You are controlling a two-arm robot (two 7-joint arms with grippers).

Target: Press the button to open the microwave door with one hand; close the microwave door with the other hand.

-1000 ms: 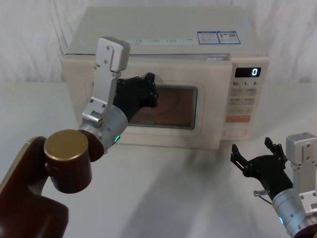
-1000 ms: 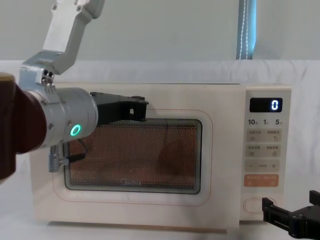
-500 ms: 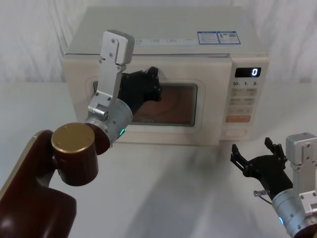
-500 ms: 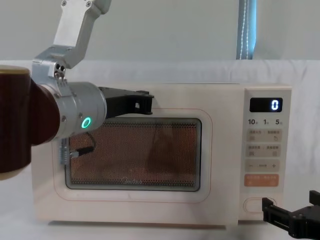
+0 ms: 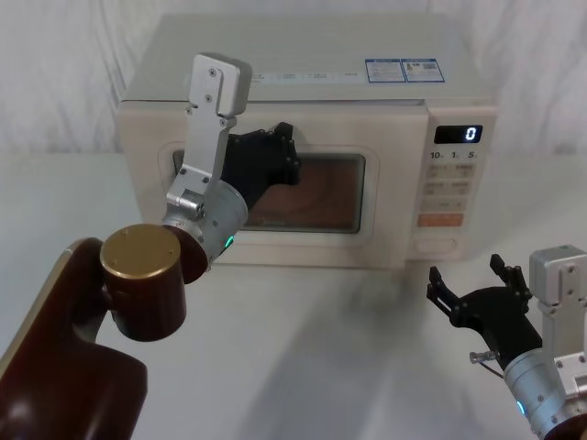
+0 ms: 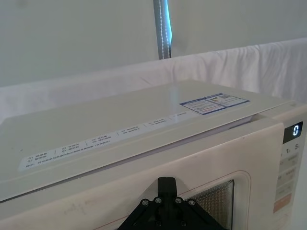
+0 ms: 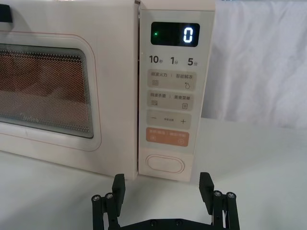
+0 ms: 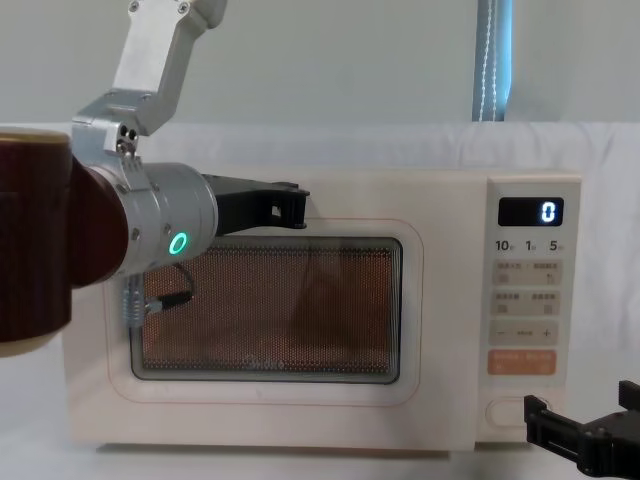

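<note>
I am holding my left gripper against the upper left of the door, above the window; I cannot tell how far its fingers are parted. My right gripper is hovering low over the table, just in front of the button, its 2 fingers spread wide and holding nothing. The door is sitting flush with the control panel: cream, with a reddish-brown rounded window. The button is sitting at the panel's bottom, under the orange key. The display is reading "0"; below it, "10", "1", "5".

one microwave, two grippers
</note>
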